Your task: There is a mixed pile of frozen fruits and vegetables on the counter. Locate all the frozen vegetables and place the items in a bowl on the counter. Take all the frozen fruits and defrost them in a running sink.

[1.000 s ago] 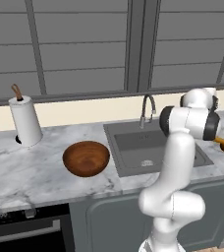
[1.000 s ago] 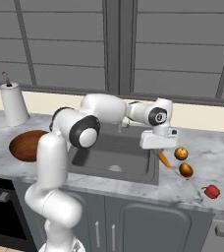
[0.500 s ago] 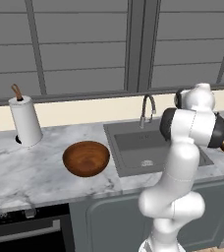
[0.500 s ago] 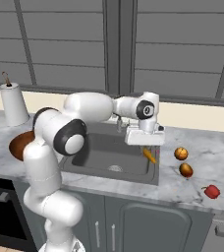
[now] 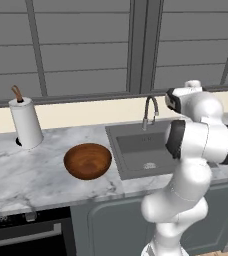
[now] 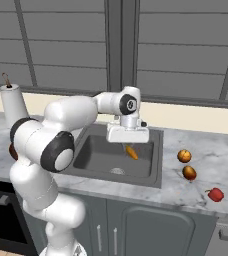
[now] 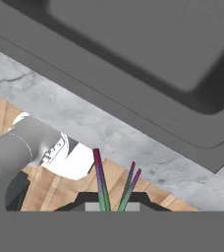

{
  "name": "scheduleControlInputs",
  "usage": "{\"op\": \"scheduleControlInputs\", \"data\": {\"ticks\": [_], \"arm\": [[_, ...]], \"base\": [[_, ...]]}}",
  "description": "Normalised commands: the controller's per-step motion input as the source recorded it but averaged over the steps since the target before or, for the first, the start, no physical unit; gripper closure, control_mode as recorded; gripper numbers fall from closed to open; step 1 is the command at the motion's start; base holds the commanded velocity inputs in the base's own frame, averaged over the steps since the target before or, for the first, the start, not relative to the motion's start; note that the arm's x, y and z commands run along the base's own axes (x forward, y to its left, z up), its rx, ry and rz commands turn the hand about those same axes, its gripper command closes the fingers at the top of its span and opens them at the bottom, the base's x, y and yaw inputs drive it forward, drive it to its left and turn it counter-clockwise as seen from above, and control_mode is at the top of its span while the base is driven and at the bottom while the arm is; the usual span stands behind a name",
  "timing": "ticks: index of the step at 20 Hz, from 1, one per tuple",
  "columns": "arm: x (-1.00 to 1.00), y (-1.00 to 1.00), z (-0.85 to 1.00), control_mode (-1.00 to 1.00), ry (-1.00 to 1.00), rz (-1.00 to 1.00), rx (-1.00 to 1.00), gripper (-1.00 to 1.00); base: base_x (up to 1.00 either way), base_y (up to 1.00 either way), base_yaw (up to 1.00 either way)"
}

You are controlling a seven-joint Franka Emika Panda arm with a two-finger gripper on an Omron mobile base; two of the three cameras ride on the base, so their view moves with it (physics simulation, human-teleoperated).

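My gripper (image 6: 129,144) hangs over the sink (image 6: 98,159), shut on the orange carrot (image 6: 131,152), which points down into the basin. In the hand view the carrot's green top (image 7: 102,180) sticks up between the fingertips, with the sink (image 7: 148,44) and the marble counter (image 7: 79,118) beyond. Two orange-brown balls (image 6: 184,156) (image 6: 189,172) and the small red piece (image 6: 215,194) lie on the counter (image 6: 206,165) right of the sink. The wooden bowl (image 5: 87,161) stands left of the sink (image 5: 136,145); its edge (image 6: 11,151) peeks out behind my arm.
A curved metal faucet (image 5: 149,111) rises at the back of the sink. A paper towel roll (image 5: 25,122) stands at the counter's back left. An oven front (image 5: 26,237) sits below the counter on the left. My arm blocks the right side of the left base view.
The arm has swung left from above the pile, carrying the carrot from the counter's right side to over the sink basin. The balls and red piece have stayed put.
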Motion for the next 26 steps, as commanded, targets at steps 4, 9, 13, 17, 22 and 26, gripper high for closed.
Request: {"op": "scheduleControlInputs", "data": {"ticks": [4, 9, 13, 17, 22, 26], "arm": [[0.04, 0.63, 0.13, -1.00, 0.04, -0.03, -0.02, 1.00], [0.00, 0.71, 0.12, -1.00, 0.11, -0.02, 0.00, 1.00], [0.00, 0.76, 0.02, -1.00, 0.09, 0.00, 0.00, 1.00], [0.00, 0.80, 0.00, -1.00, 0.08, 0.00, 0.00, 1.00], [0.00, 0.85, 0.00, -1.00, 0.08, 0.00, -0.01, 1.00], [-0.01, 0.93, 0.00, -1.00, 0.07, 0.00, -0.02, 1.00]], "base": [[0.00, 0.00, 0.00], [0.00, 0.00, 0.00], [0.00, 0.00, 0.00], [0.00, 0.00, 0.00], [0.00, 0.00, 0.00], [0.00, 0.00, 0.00]]}}
